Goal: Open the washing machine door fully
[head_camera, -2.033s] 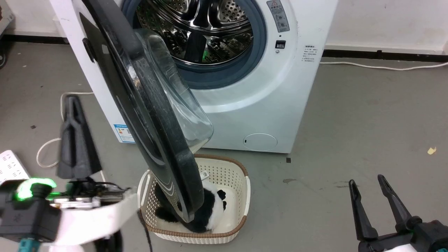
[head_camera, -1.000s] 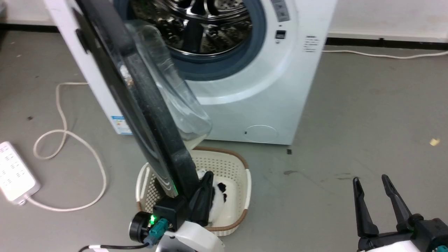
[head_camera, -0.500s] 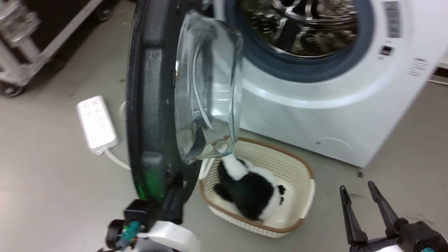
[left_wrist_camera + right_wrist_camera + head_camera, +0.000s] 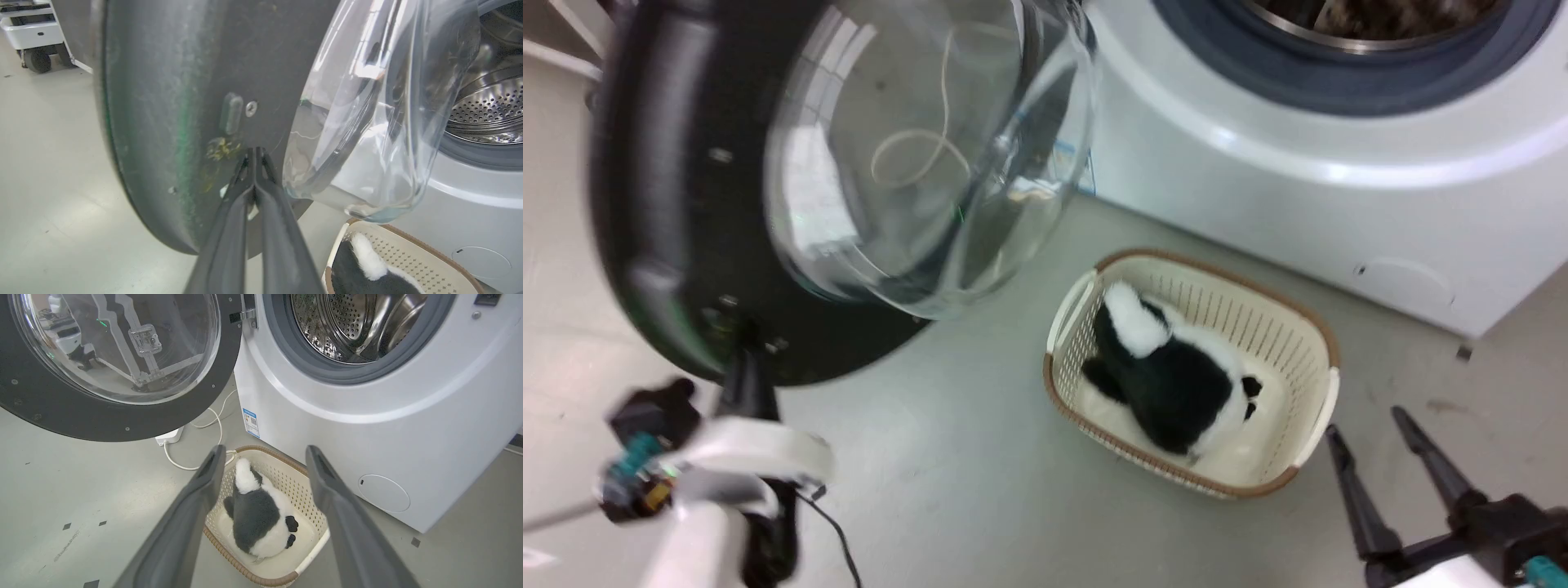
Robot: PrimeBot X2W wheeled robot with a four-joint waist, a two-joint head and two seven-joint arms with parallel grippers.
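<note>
The basket (image 4: 1250,314) by the washing machine (image 4: 1298,204) holds a plush toy (image 4: 1168,384).

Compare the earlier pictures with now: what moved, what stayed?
The washing machine door has swung from edge-on over the basket wide open to the left. The left gripper, first beside it, came to its lower edge and now presses on its inner face, fingers shut. The head camera shifted too. Unchanged: right gripper open and idle; plush toy in the basket.
</note>
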